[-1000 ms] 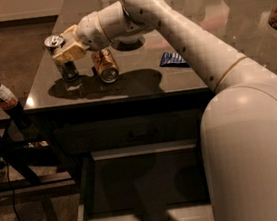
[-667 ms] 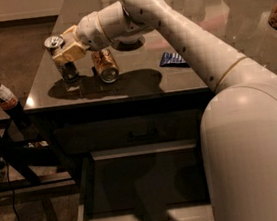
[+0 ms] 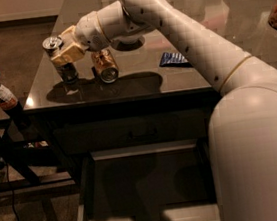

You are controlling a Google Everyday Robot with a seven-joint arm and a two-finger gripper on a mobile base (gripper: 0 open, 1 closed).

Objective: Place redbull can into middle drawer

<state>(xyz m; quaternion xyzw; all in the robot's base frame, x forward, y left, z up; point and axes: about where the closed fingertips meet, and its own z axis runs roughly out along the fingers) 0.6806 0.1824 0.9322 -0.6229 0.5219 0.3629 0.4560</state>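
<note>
Metal, slim and silver-topped, the redbull can [image 3: 52,43] stands on the glossy dark bench [image 3: 140,84] with my tan pincer [image 3: 62,54] clamped across its upper part, hiding its print. Just right of the pincer lies a tan-gold can [image 3: 105,65]. Well below, the flat-floored middle drawer [image 3: 137,183] is open, its right end behind my arm.

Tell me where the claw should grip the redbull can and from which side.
Grip the redbull can on its cylindrical wall, upper half, coming in level from the side. It stands upright and slim, with the tan can lying close beside it, crowding the lower part. The claw is at that height against the can.
</note>
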